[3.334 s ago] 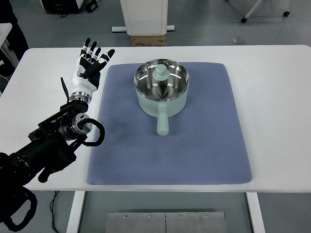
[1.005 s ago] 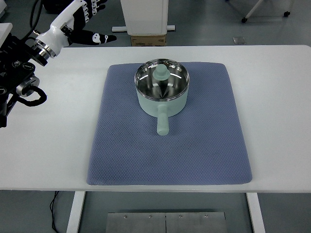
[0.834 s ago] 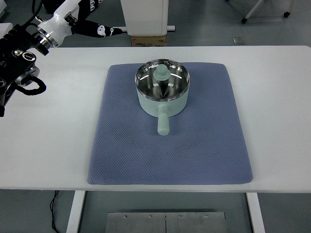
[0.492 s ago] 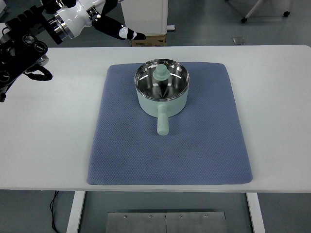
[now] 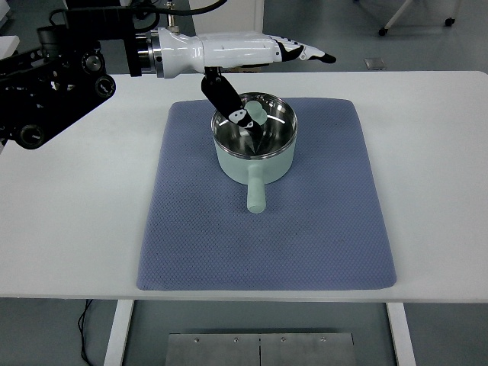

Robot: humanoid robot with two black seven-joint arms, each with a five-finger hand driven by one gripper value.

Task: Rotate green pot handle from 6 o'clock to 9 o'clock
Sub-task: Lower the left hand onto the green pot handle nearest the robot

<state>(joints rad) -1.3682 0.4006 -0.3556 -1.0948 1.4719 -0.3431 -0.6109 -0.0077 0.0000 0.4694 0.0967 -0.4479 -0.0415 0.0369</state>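
A light green pot [image 5: 254, 145] with a shiny steel inside stands on the far middle of a blue mat [image 5: 305, 229]. Its green handle [image 5: 255, 195] points toward me, at 6 o'clock. My left arm comes in from the upper left. My left hand [image 5: 263, 52] is stretched out flat above the pot's far rim, fingers [image 5: 309, 53] pointing right. Its dark thumb [image 5: 226, 101] hangs down over the pot's left rim, above the inside. The hand is open and holds nothing. It is apart from the handle. The right arm does not show.
The mat lies on a white table [image 5: 435, 168] with bare surface on both sides. My black left arm links [image 5: 53, 84] hang over the table's far left corner. A white cabinet base [image 5: 248, 11] stands behind the table.
My left hand has swung from the far left corner to the right and now reaches over the pot's far rim. The pot and its handle have not moved.
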